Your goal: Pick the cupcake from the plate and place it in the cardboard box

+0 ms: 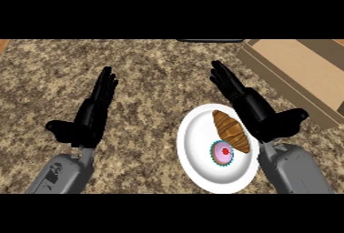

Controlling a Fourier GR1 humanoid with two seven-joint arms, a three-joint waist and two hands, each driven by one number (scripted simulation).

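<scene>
The cupcake (224,154) sits on the white plate (201,159), just left of the right hand (259,116) and below its fingers (225,77), which are straight and together, touching nothing; a croissant (230,129) lies on the plate between cupcake and fingers; the cardboard box (302,73) stands right of those fingers; the left hand (91,116) rests open, well left on the speckled surface (154,91)

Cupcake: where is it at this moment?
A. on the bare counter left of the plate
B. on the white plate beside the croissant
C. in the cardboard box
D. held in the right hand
B: the cupcake sits on the plate next to the croissant, while the right hand is open and holds nothing.
</scene>
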